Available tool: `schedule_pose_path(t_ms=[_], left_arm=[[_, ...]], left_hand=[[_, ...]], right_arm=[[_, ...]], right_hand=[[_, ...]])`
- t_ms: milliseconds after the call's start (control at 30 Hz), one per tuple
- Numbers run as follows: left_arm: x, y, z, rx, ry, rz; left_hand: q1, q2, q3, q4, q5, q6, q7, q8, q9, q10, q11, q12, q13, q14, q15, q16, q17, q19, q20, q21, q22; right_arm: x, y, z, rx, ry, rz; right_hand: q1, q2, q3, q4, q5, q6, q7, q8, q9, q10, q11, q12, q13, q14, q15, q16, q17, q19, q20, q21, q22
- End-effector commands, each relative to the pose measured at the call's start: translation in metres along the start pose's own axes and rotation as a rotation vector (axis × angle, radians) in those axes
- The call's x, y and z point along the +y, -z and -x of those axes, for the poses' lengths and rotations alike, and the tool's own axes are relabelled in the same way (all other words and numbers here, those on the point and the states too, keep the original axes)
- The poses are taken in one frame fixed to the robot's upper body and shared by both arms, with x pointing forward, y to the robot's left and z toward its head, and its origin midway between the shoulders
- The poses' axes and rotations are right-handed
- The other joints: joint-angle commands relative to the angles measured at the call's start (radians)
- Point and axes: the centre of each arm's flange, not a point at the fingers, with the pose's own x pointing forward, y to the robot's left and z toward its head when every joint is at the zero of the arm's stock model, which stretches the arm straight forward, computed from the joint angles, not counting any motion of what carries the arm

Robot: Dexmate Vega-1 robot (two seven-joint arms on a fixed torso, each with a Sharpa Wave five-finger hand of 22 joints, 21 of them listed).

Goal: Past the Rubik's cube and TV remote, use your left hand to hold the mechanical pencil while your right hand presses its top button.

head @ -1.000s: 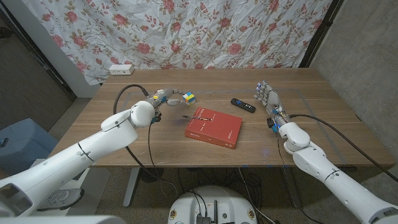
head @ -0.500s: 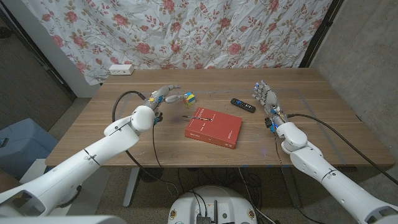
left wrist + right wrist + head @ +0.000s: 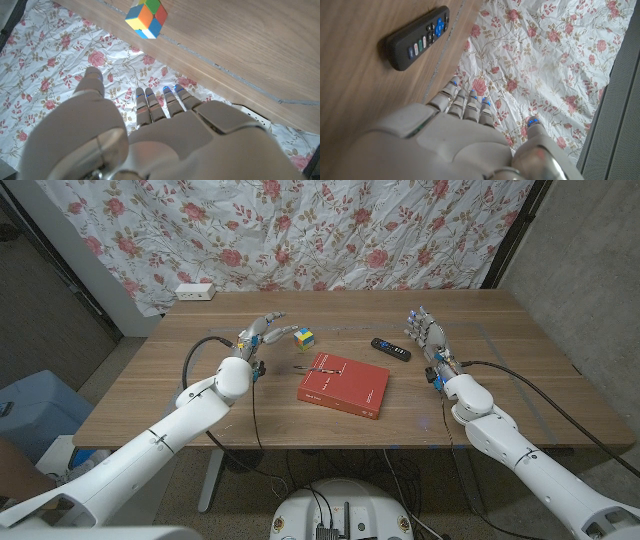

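A thin dark mechanical pencil [image 3: 306,367] lies at the far left corner of a red book [image 3: 344,384] in the middle of the table. Just beyond it sits the Rubik's cube [image 3: 303,337] [image 3: 146,18]; the black TV remote [image 3: 391,349] [image 3: 417,44] lies to its right. My left hand [image 3: 262,330] [image 3: 150,135] hovers left of the cube with its fingers spread, holding nothing. Past the remote on its right, my right hand [image 3: 428,335] [image 3: 455,140] stands with its fingers up and apart, also holding nothing.
A white power strip [image 3: 194,290] lies at the table's far left edge. A flowered curtain [image 3: 330,230] hangs behind the table. Bare wood [image 3: 480,380] stretches to the right of the book, and there is more in front of it.
My left hand has drawn slightly back and left from the cube, its fingers staying about as open, as the arm swung inward. The right hand has barely moved.
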Motion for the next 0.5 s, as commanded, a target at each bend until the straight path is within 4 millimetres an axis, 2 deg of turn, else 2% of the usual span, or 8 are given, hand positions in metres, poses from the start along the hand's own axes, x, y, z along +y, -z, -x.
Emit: schedule_pose_path(t_ms=[33, 300, 400, 500], left_arm=[[-0.011, 0.018, 0.001, 0.006, -0.092, 0.201], [-0.016, 0.027, -0.001, -0.016, -0.125, 0.287], [-0.017, 0.030, -0.001, -0.023, -0.139, 0.301], [-0.018, 0.032, -0.002, -0.036, -0.146, 0.320]], left_hand=[[-0.003, 0.014, 0.009, -0.001, -0.003, 0.002, 0.012, 0.007, 0.003, -0.004, 0.007, 0.007, 0.001, 0.012, -0.071, 0.005, 0.000, 0.009, -0.042, 0.007, -0.001], [-0.024, 0.026, 0.008, 0.002, -0.005, -0.032, -0.003, -0.001, 0.003, -0.048, 0.008, -0.004, 0.001, 0.018, -0.070, 0.001, 0.000, 0.026, -0.039, 0.005, -0.001], [-0.036, 0.031, 0.009, 0.000, -0.005, -0.071, -0.017, -0.007, 0.002, -0.083, -0.002, -0.008, 0.001, 0.016, -0.073, -0.003, 0.000, 0.030, -0.036, 0.001, 0.000], [-0.053, 0.034, 0.008, -0.001, -0.006, -0.110, -0.035, -0.007, 0.001, -0.126, 0.010, -0.010, 0.001, -0.010, -0.062, -0.010, 0.000, 0.026, -0.034, -0.005, 0.000]], right_arm=[[-0.007, -0.002, -0.003, -0.019, 0.013, -0.047], [-0.007, -0.005, -0.004, -0.031, 0.027, -0.054], [-0.007, -0.006, -0.005, -0.033, 0.030, -0.054], [-0.006, -0.007, -0.005, -0.035, 0.034, -0.054]], right_hand=[[-0.005, 0.029, 0.004, 0.008, 0.006, 0.009, 0.001, 0.009, 0.001, 0.008, -0.003, 0.005, 0.000, 0.012, 0.000, 0.008, 0.003, 0.013, 0.004, 0.007, 0.002], [-0.007, 0.029, 0.002, 0.014, 0.007, 0.008, -0.001, 0.006, 0.001, 0.004, -0.004, 0.002, 0.000, 0.019, 0.004, 0.009, 0.002, 0.017, 0.008, 0.007, 0.002], [-0.008, 0.029, 0.001, 0.015, 0.007, 0.008, -0.002, 0.006, 0.001, 0.004, -0.003, 0.001, 0.000, 0.019, 0.003, 0.009, 0.002, 0.017, 0.007, 0.007, 0.002], [-0.008, 0.028, 0.000, 0.017, 0.007, 0.008, -0.002, 0.006, 0.001, 0.005, -0.003, 0.001, 0.000, 0.019, 0.004, 0.009, 0.002, 0.017, 0.007, 0.006, 0.002]])
